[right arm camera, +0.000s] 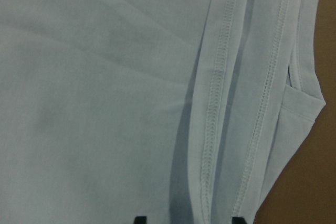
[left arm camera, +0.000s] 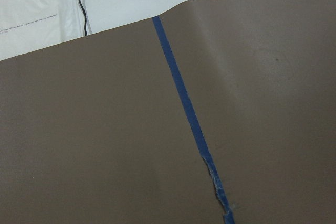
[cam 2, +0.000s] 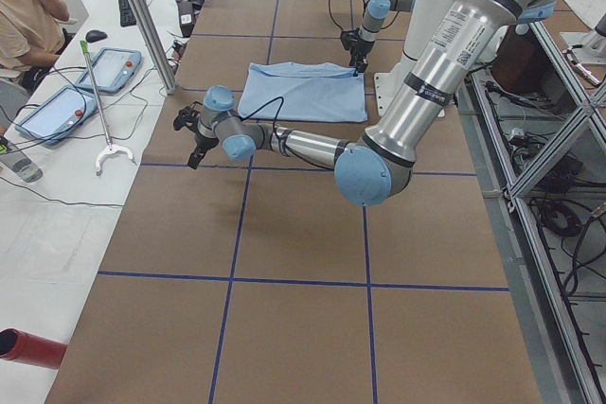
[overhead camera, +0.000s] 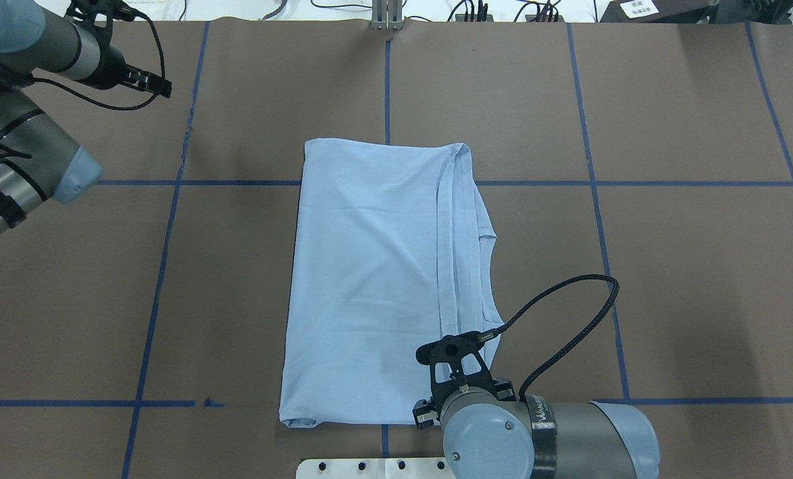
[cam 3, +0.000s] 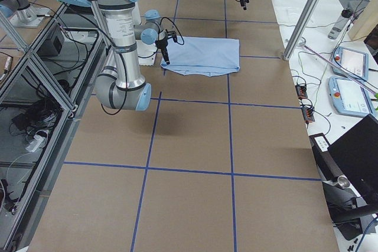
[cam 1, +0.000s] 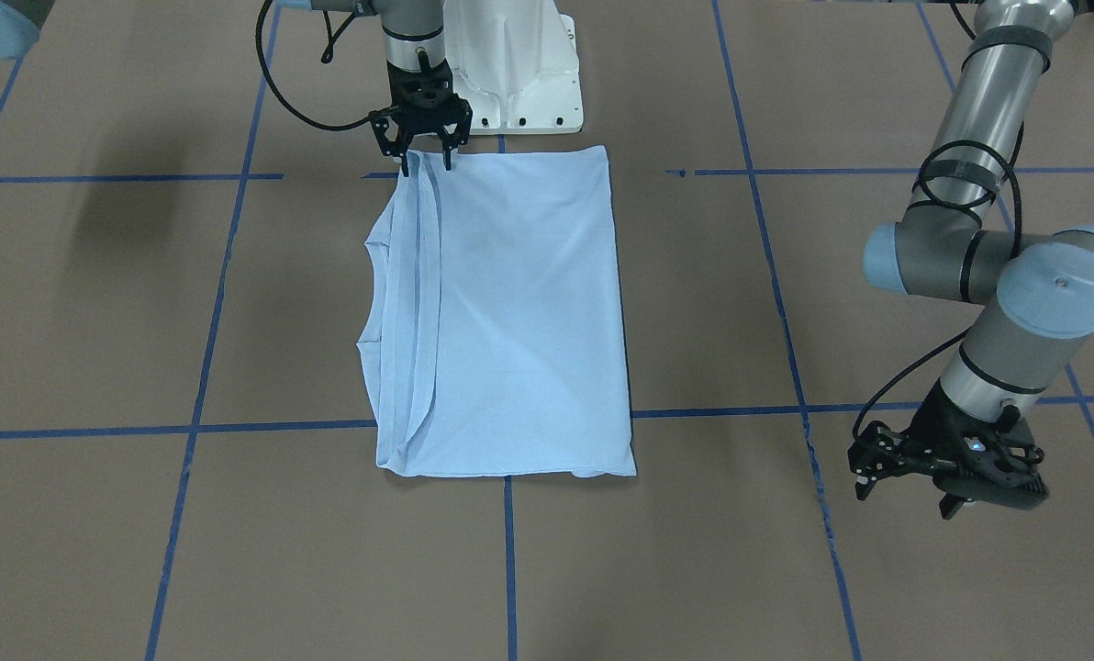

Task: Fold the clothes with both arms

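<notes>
The light blue T-shirt point(cam 1: 519, 312) lies flat on the brown table, folded into a long rectangle point(overhead camera: 370, 279). Its stitched hems run along the edge on the robot's right. The print and the label are hidden. My right gripper point(cam 1: 426, 163) is open just above the shirt's near right corner, next to the base. In the right wrist view its two fingertips point(right arm camera: 139, 219) stand apart on either side of the hems point(right arm camera: 220, 103). My left gripper point(cam 1: 905, 491) hovers over bare table far to the shirt's left, near the far edge point(overhead camera: 159, 85). It looks open and empty.
The white pedestal base point(cam 1: 519, 83) stands right behind the shirt's near edge. Blue tape lines point(left arm camera: 184, 103) cross the brown table. A person point(cam 2: 24, 7), tablets point(cam 2: 109, 68) and a grabber tool point(cam 2: 99, 130) are on the side bench beyond the table's far edge.
</notes>
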`<move>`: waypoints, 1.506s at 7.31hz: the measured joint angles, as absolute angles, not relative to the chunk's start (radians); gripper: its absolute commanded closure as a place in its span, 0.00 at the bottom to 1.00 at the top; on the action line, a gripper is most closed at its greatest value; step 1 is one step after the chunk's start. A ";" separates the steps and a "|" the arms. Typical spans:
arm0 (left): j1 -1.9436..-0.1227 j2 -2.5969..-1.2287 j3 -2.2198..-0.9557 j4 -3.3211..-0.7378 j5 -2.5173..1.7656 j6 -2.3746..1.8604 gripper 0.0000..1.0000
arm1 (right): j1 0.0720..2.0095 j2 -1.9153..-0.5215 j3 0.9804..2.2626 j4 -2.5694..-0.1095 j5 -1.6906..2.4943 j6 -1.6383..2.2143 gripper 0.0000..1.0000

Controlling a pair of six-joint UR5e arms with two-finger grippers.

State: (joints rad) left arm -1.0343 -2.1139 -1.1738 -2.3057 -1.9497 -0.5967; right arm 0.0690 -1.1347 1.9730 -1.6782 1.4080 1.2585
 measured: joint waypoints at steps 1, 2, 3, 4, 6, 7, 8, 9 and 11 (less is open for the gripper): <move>-1.034 -2.114 -1.174 -2.306 -1.950 -0.597 0.00 | 0.070 -1.131 1.971 -1.678 1.409 1.251 0.94; -1.034 -2.114 -1.174 -2.306 -1.950 -0.597 0.00 | 0.074 -1.130 1.971 -1.678 1.409 1.232 0.94; -1.034 -2.114 -1.174 -2.306 -1.950 -0.597 0.00 | 0.079 -1.130 1.973 -1.678 1.409 1.209 0.94; -1.034 -2.114 -1.174 -2.306 -1.950 -0.597 0.00 | 0.082 -1.130 1.974 -1.678 1.409 1.196 1.00; -1.034 -2.114 -1.174 -2.306 -1.950 -0.597 0.00 | 0.085 -1.133 1.978 -1.679 1.409 1.194 1.00; -1.034 -2.114 -1.174 -2.306 -1.950 -0.597 0.00 | 0.088 -1.142 1.990 -1.680 1.410 1.211 1.00; -1.034 -2.114 -1.174 -2.306 -1.950 -0.597 0.00 | 0.090 -1.160 2.007 -1.682 1.421 1.257 1.00; -1.034 -2.114 -1.174 -2.306 -1.950 -0.597 0.00 | 0.087 -1.177 2.019 -1.683 1.437 1.329 1.00; -1.034 -2.114 -1.174 -2.306 -1.950 -0.597 0.00 | 0.067 -1.200 2.028 -1.685 1.441 1.417 1.00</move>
